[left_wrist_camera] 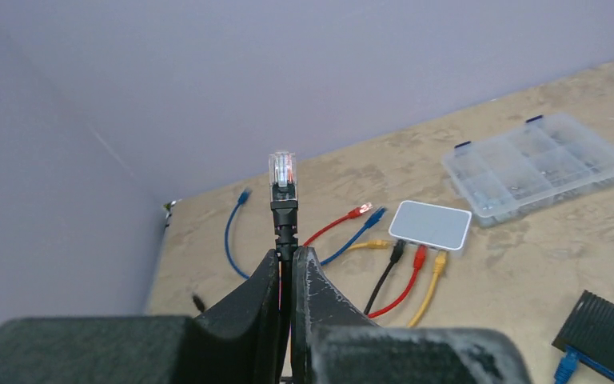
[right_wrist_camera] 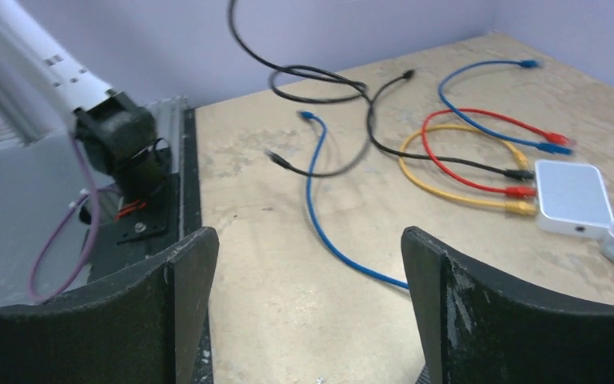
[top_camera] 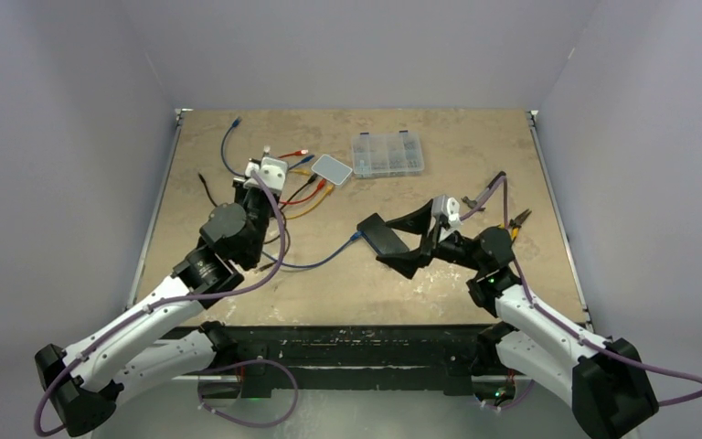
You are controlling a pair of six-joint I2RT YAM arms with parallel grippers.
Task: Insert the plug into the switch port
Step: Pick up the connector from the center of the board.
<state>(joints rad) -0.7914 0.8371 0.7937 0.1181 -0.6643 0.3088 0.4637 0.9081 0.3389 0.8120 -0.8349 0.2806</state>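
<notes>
Table [top_camera: 475,137]: your right gripper [right_wrist_camera: 308,304] hangs wide open and empty beside the black switch [top_camera: 382,234]; your left gripper [left_wrist_camera: 288,280] is pinched on the black cable, its plug [left_wrist_camera: 283,180] raised clear, pointing up.

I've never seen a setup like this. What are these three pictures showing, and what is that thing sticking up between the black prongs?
These are two robot arms bolted at the near edge of a table. One picture looks down from above and behind them; the other two come from small cameras on each wrist, so you see each arm's own fingers.

The left end effector is shut on a black cable, and its clear plug stands up above the fingers. The right end effector is open and holds nothing.

On the table lie a white network switch with black, red and yellow cables plugged in, loose blue and red cables, a clear parts box and a black device with a blue cable.
</notes>
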